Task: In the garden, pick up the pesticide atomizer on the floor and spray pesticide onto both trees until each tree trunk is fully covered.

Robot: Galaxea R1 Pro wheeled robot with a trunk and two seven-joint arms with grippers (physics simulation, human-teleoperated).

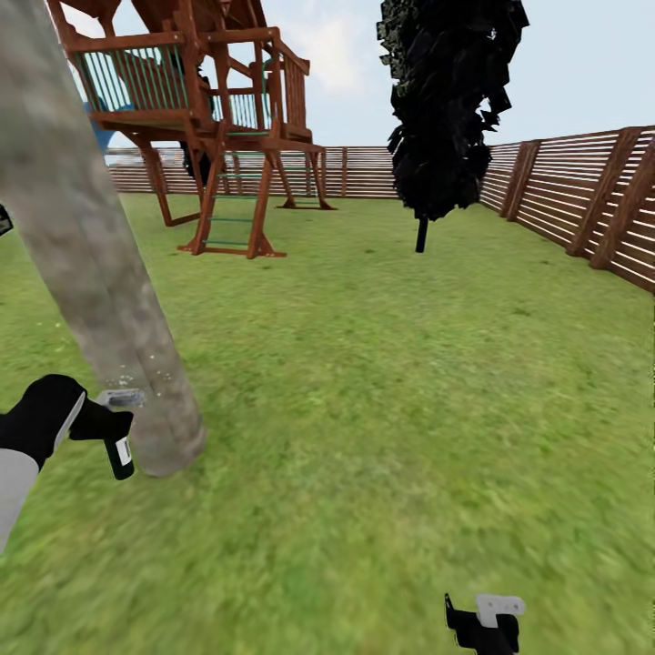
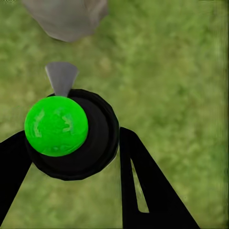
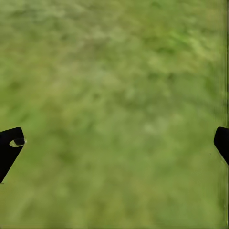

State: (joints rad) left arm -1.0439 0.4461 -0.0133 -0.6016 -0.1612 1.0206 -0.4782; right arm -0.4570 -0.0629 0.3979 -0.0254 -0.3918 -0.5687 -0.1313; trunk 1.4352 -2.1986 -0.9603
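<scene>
- My left gripper [image 1: 114,428] sits at the head view's left edge; its black fingers [image 2: 143,186] are clamped on the pesticide atomizer [image 2: 71,133], a black round-bodied bottle with a bright green domed cap and a grey nozzle.
- In the head view I see little of the atomizer: a grey nozzle tip and a dark body with a small white label. The rest is behind the black wrist.
- The nozzle points at the base of the thick mottled grey-brown tree trunk [image 1: 86,246], just beside it; I can't tell if it touches.
- A few whitish specks of pesticide [image 1: 123,377] show on the trunk near the nozzle, very faint and hard to make out.
- The trunk leans across the frame and is cut off at the top, so the crown is out of shot. In the left wrist view only its blurred base [image 2: 67,19] shows.
- Behind it stands a reddish-brown wooden play tower with teal railings [image 1: 209,118], roof cropped.
- Mid-frame is a dark narrow tree with a thin trunk [image 1: 446,109], top cropped.
- A reddish-brown slatted wooden fence [image 1: 582,200] runs along the back and right.
- My right gripper [image 1: 487,628] is at the bottom edge, mostly cut off. Its fingertips [image 3: 9,148] are spread wide with nothing between them, over the blurred green lawn [image 1: 409,382].
</scene>
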